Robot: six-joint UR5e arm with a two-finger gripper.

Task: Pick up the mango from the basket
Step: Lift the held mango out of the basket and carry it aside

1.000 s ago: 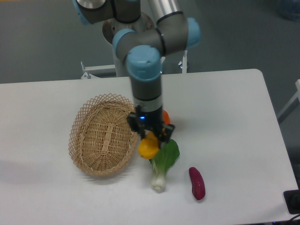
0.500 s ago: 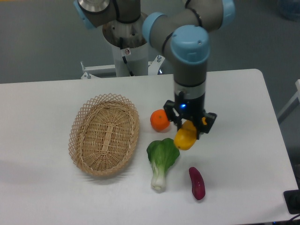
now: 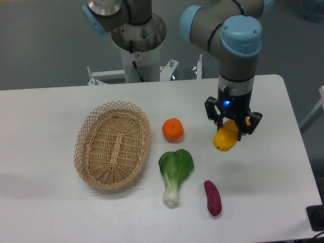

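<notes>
Mango point(image 3: 226, 139) is pinched btwn the gripper point(image 3: 232, 130) fingers, held above the table point(image 3: 283, 167), well apart from the wicker basket point(image 3: 112, 145) at approx 9 o'clock. Orange point(image 3: 172, 129), bok choy point(image 3: 175, 173) & purple sweet potato point(image 3: 212, 197) are seen on the tabletop btwn and below.

Even, diffuse overhead light, moderately bright. Table point(image 3: 61, 212) slightly washed out, no hard glare. Soft faint shadows under the basket point(image 3: 112, 145). Whole frame mildly soft, low resolution.
</notes>
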